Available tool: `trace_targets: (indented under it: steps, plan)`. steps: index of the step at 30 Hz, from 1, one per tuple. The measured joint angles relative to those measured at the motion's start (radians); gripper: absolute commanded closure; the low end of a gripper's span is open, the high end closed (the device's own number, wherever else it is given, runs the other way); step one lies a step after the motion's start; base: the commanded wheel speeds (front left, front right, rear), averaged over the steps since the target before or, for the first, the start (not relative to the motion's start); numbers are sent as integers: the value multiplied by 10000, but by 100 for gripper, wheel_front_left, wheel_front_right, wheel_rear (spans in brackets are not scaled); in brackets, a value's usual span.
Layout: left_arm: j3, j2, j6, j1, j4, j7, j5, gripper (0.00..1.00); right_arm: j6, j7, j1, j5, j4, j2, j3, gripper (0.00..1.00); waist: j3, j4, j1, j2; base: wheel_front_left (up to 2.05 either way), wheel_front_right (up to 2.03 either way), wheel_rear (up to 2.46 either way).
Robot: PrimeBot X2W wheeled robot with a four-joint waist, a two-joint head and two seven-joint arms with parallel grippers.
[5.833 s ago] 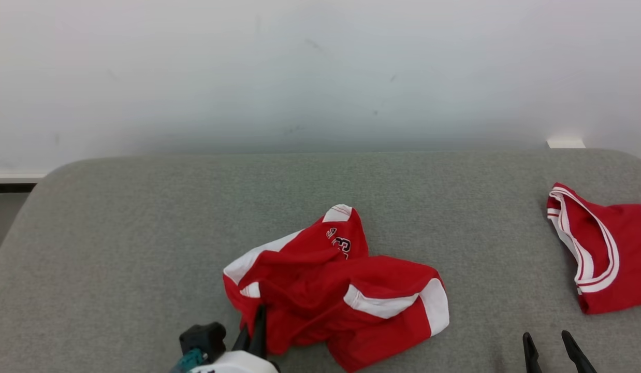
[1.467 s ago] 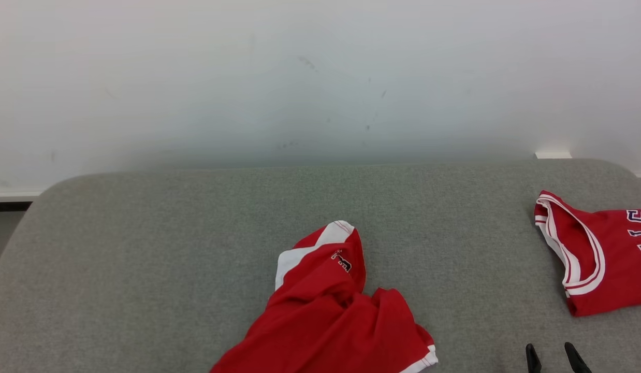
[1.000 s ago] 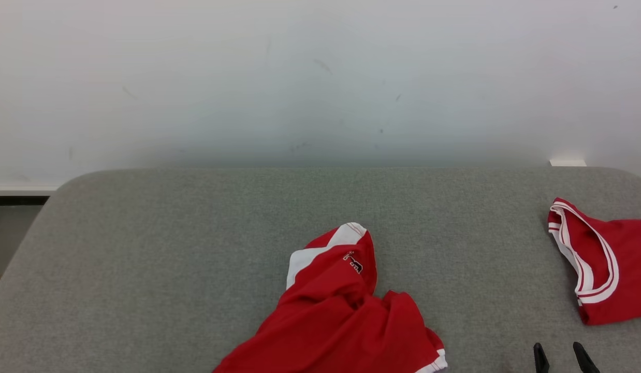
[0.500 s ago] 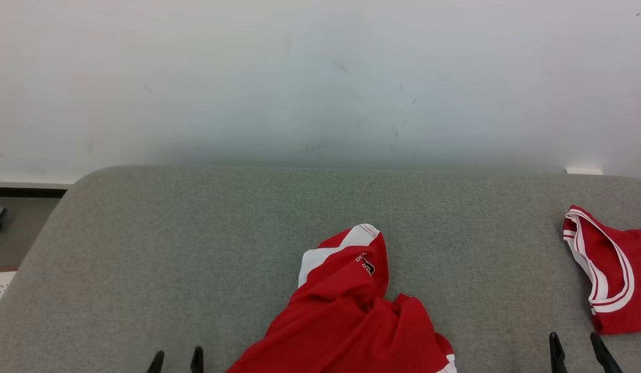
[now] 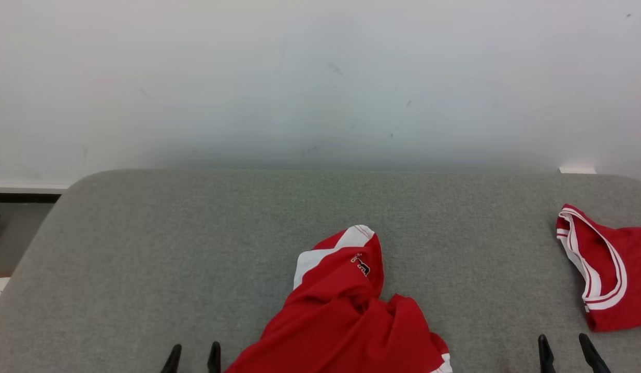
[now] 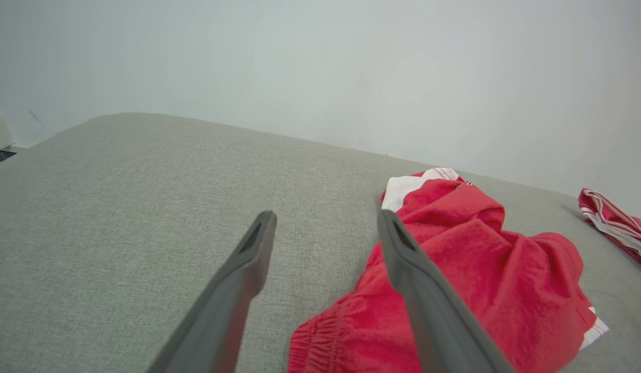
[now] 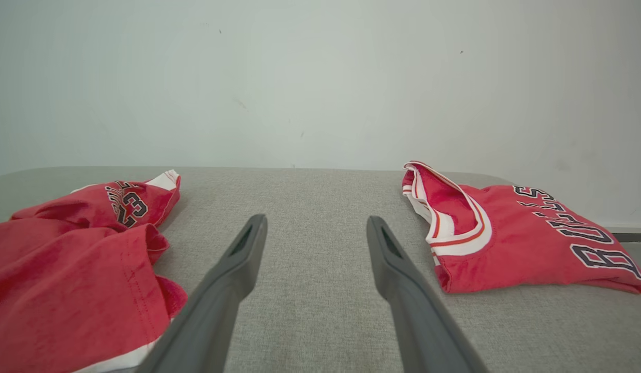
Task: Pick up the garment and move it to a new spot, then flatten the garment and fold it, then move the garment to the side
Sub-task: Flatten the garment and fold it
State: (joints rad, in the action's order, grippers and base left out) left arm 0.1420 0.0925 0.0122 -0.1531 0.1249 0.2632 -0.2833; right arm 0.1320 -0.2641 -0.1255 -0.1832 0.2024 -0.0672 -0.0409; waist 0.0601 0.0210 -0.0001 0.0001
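Note:
The garment (image 5: pixel 346 316), red shorts with white panels and a dark print, lies crumpled at the front middle of the grey cushion (image 5: pixel 196 233); its near part runs off the head view's bottom edge. My left gripper (image 5: pixel 192 357) stands open just left of the garment, nothing between its fingers. In the left wrist view that left gripper (image 6: pixel 323 228) points past the garment (image 6: pixel 470 259), which lies beside the right-hand finger. My right gripper (image 5: pixel 565 348) is open and empty at the lower right. The right wrist view has the right gripper (image 7: pixel 315 233) between the garment (image 7: pixel 82 248) and the jersey.
A folded red jersey (image 5: pixel 605 269) with white trim and dark lettering lies at the cushion's right edge, its lettered front (image 7: pixel 527 233) facing up in the right wrist view. A white wall (image 5: pixel 320 77) rises behind the cushion. Floor shows past the left edge (image 5: pixel 10 228).
The garment has been dragged toward me and drawn out longer since the earliest frame. My left gripper's fingertips came into the head view at lower left; the camera shifted slightly.

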Motion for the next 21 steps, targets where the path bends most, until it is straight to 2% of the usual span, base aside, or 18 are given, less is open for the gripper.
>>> trace_targets:
  steps: [9,21]
  plan:
    - [-708,-391,660,285,165,0,746,0,-2,0,-50,-59,8,81,378,0,-47,-199,0,0,0,0,0]
    - [-755,-426,813,337,274,0,777,0,0,0,-45,-190,38,109,477,0,-51,-278,0,0,0,0,0]
